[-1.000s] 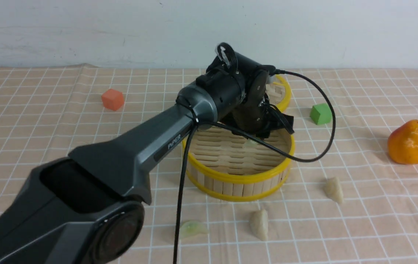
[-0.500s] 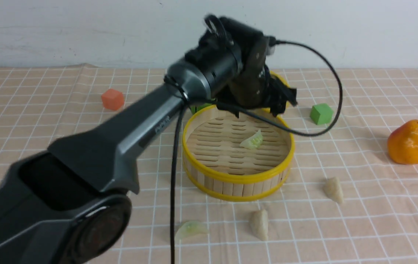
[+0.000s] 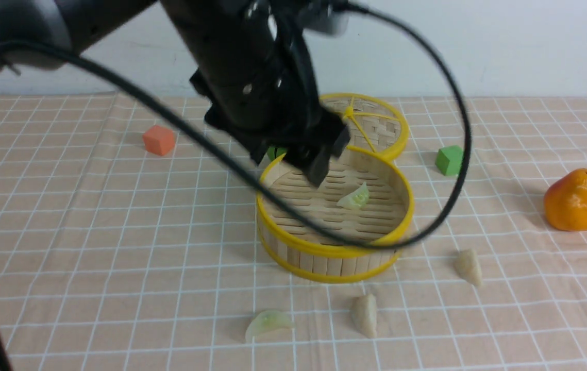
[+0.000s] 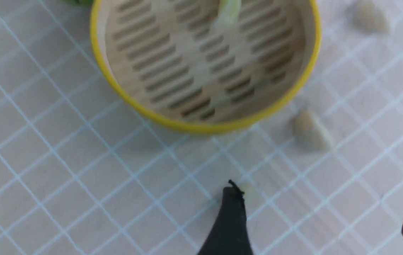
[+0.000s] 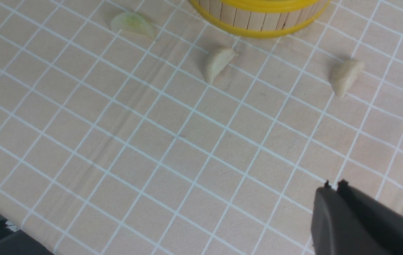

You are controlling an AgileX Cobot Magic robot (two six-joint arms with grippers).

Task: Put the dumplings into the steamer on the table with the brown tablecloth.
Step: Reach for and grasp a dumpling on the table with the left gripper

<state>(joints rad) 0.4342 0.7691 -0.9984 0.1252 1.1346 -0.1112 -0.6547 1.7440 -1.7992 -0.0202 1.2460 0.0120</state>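
Left tool (image 4: pixel 323 193) with jaws wide apart; right tool (image 5: pixel 333 187), jaws together.

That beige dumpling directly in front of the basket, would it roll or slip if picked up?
The beige dumpling lies low and tapers to a point, so a push probably slides it rather than rolls it. It is tiny beside the steamer, so likely light. Its curved, tapered shape could squirt out of a pinch.

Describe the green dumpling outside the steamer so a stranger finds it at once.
Find the yellow-rimmed steamer. On the tablecloth at its near side, the green dumpling lies leftmost of three. It is translucent pale green; the beige dumplings beside it are opaque.
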